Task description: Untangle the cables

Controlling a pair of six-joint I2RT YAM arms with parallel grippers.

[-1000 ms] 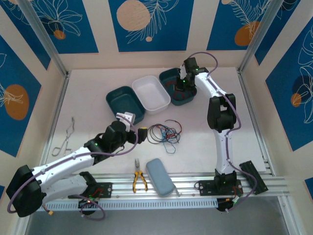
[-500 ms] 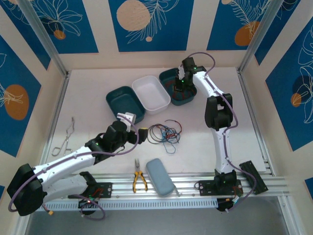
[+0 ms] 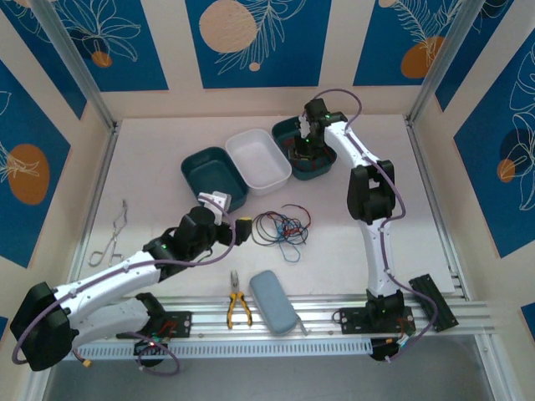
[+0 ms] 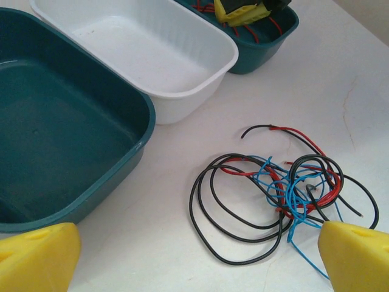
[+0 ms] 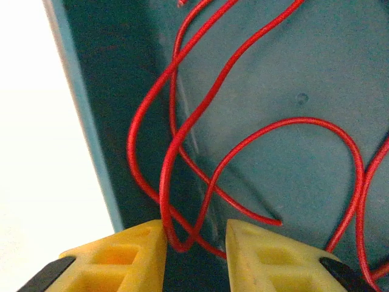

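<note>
While the cable tangle (image 4: 279,188) sprawls on the table (image 4: 346,73) just ahead of the left gripper (image 4: 197,252), nearer its right finger, that arm hovers, jaws wide and empty. Over in the far teal bin (image 5: 304,73), the right gripper (image 5: 194,243) points down, jaws narrowly parted around a loose red cable (image 5: 173,134).
</note>
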